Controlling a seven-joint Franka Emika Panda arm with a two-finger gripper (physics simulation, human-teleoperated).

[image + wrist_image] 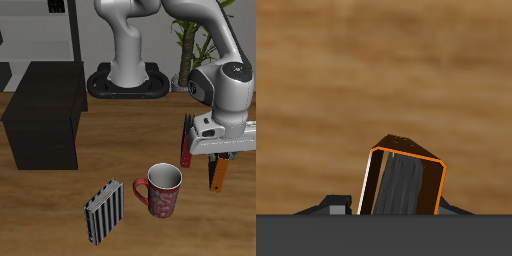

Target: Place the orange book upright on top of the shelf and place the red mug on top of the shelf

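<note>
Nearest us, striped book lies by table's front edge. Farther back we see black shelf, top bare. Red mug upright on table just beside striped book. Gripper open around orange book, still standing on table; we see book edge between fingers.

The brown wood-grain table carries a low, boxy matte black shelf standing toward its back. Nearer the front edge stands a large red mug with a mottled pinkish pattern, upright with its opening up. Just beside the mug lies a black-and-white striped book, close to but apart from its handle.
</note>
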